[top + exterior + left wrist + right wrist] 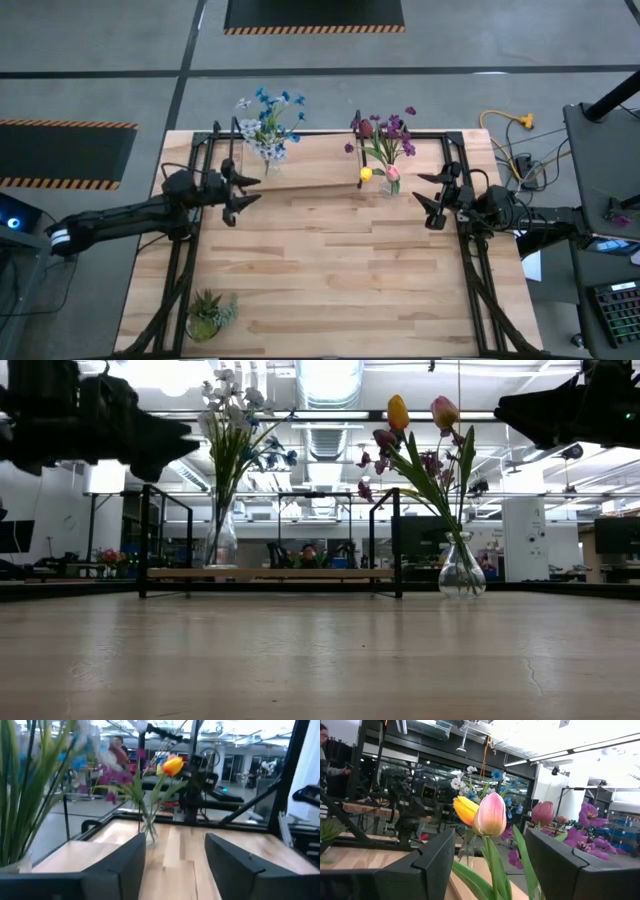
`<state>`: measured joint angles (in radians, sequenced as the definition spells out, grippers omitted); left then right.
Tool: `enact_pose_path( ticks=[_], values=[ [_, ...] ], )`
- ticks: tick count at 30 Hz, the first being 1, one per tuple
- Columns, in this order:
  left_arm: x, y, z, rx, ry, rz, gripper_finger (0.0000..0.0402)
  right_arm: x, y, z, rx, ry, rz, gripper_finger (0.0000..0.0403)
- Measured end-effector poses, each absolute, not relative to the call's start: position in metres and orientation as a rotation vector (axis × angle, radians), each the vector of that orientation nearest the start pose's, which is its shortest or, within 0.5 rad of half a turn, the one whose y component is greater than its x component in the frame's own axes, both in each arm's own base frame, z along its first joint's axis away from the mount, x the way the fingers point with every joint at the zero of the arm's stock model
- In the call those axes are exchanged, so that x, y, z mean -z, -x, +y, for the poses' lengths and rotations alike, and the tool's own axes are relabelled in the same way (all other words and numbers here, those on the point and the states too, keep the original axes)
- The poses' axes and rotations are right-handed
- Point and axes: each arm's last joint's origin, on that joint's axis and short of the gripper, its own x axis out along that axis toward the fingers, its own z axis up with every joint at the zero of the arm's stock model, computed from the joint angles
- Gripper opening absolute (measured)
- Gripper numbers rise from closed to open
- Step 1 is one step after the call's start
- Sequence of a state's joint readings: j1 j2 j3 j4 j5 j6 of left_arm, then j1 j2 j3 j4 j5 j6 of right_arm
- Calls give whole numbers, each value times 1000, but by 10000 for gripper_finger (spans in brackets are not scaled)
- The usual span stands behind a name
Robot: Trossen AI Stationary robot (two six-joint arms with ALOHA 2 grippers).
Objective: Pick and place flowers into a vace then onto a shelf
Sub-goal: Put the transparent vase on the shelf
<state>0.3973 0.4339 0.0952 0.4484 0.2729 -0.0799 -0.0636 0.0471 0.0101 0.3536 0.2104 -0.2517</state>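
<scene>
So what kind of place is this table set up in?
Probably a robotics lab or workshop: hazard-striped floor mats on the concrete, a keyboard on a side bench, and exposed ceiling ducts behind.

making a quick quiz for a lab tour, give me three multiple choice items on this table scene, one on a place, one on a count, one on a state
1. Where does the clear glass vase of blue and white flowers stand?
A. on the light wooden shelf with black brackets, at its left end
B. beside the potted plant
C. at the table's middle

2. How many glass vases with flowers are there?
A. one
B. two
C. three

3. How is the left end effector?
A. shut on a stem
B. shut on a vase
C. open, holding nothing

Answers:
1 A: the high view and the low view show it on the plank's left end.
2 B: the other is the clear round vase of purple, pink and yellow flowers, on the table by the shelf's right end.
3 C: its wrist view shows the fingers apart with bare table between.
</scene>
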Motion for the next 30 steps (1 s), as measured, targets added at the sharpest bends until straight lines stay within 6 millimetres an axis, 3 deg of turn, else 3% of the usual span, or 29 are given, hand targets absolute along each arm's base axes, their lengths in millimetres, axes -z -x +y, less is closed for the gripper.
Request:
enact_pose_path(
  ticks=[5,18,30],
  values=[
    [-188,-115,38,-105,47,-136,138,-196,-95,-12,298,152,-279,233],
    [-181,-115,19,-27,-45,-118,17,-193,-95,-12,289,85,-257,233],
    [-181,-97,12,1,-55,-146,0,-176,-98,-13,307,70,-81,251]
  ],
)
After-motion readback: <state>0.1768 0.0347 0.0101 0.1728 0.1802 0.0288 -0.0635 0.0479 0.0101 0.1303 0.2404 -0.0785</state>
